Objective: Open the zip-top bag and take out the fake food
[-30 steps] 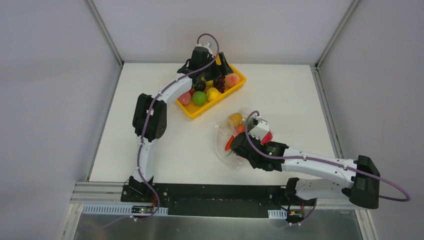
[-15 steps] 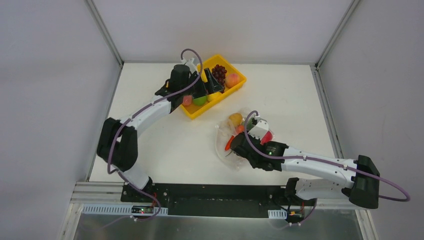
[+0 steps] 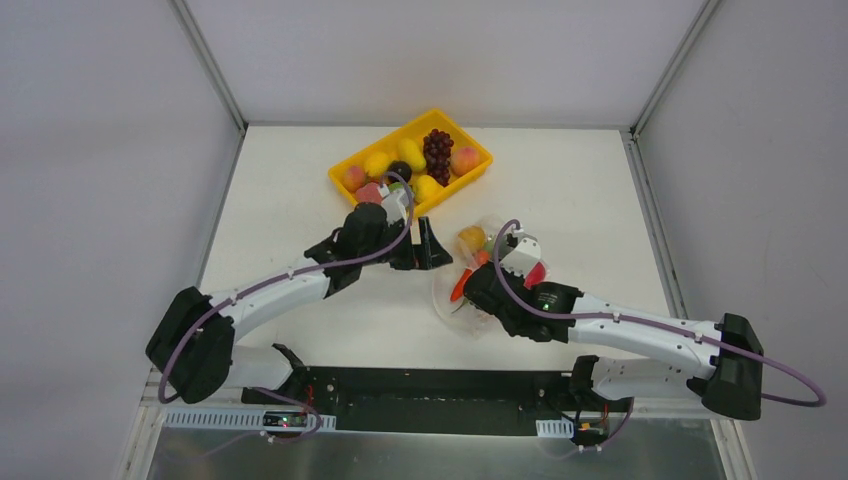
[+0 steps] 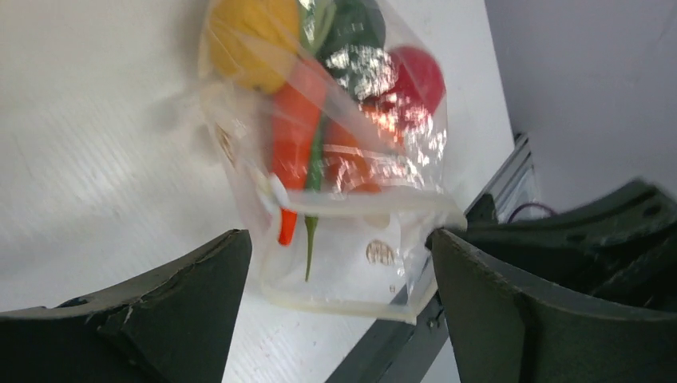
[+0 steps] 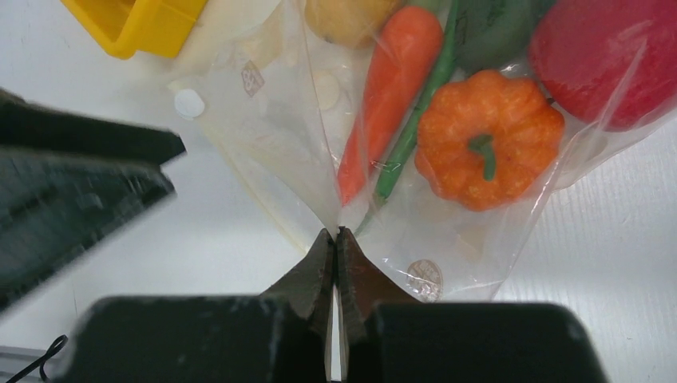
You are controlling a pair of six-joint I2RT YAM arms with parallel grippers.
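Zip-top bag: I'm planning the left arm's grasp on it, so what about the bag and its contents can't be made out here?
- Top view: the right tool covers much of the zip-top bag; the contents are too small to name.
- Left wrist view: blur and glare smear the zip strip, so how far it is parted is unclear.
- Right wrist view: the red piece and the yellow fruit are cut off by the picture's edge.

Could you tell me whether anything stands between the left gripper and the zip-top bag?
Nothing visible does: the open left gripper faces the zip-top bag across bare table, while the right gripper pinches its plastic.
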